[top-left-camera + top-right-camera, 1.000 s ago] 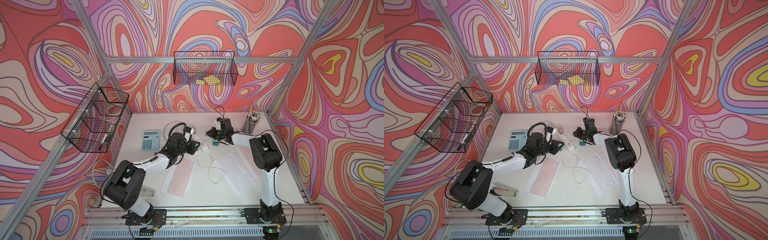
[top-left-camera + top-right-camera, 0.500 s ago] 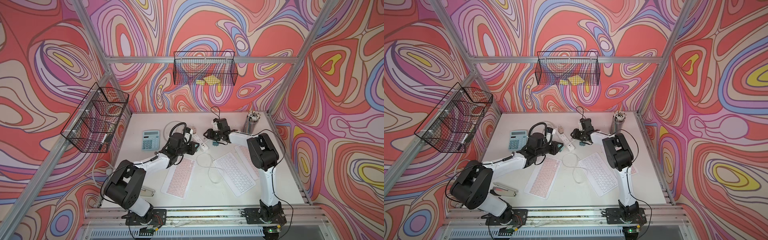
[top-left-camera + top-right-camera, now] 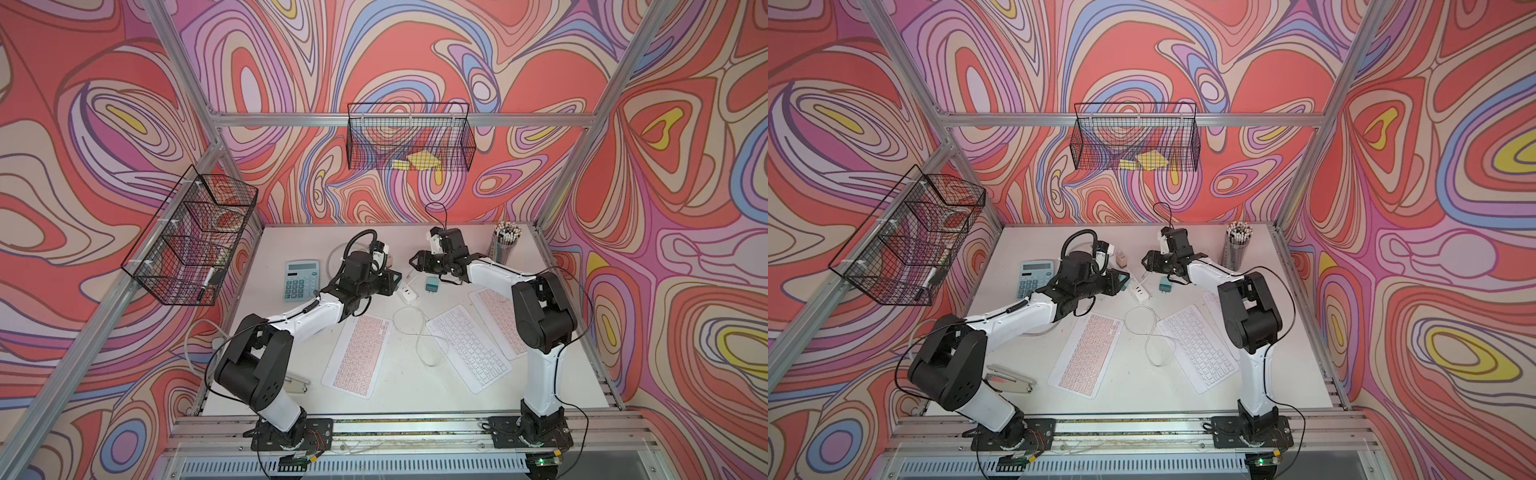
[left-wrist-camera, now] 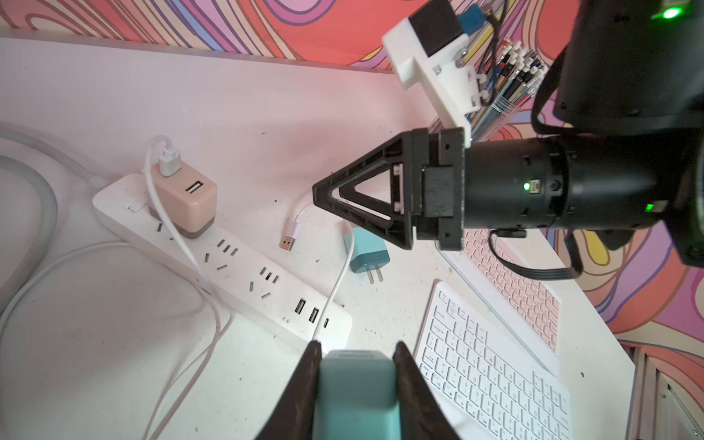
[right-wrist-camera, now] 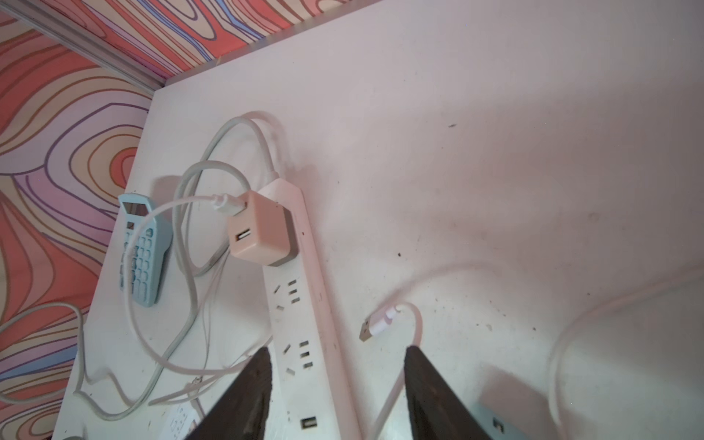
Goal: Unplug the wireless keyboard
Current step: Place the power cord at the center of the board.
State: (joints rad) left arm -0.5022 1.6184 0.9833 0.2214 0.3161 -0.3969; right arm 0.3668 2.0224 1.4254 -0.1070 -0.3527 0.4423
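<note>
Black right tool [image 5: 335, 350]: jaws are now standing about half apart and holding nothing; a second ago they were shut.

USB plug [image 5: 371, 327], pink-sleeved: is now lying loose on the tabletop [image 3: 415, 399] just ahead of those jaws, beside the power strip [image 5: 301, 304], and is plugged into nothing. Judged meaning: the pull is done and the plug is being let go, so the unplugging looks essentially complete.

Black left tool [image 4: 356, 348]: is clamping, unchanged, on a teal block [image 4: 356, 396] near the strip's USB end.

Teal charger [image 4: 365, 249]: is lying prongs-out on the tabletop between the strip and the right tool.

Pink charger [image 5: 259, 236]: is sitting in the strip with its own white lead attached.

White cable [image 3: 417, 332]: is looping toward the white keyboard [image 3: 469, 347], which is lying between a pink keyboard [image 3: 359, 353] and a pink-keyed keyboard [image 3: 496, 318]. Whether it is joining that keyboard cannot be told.

Writing: key legends on the keyboards and the calculator [image 3: 301, 280] are showing but are too small to read. No brand is showing on the strip or chargers.
</note>
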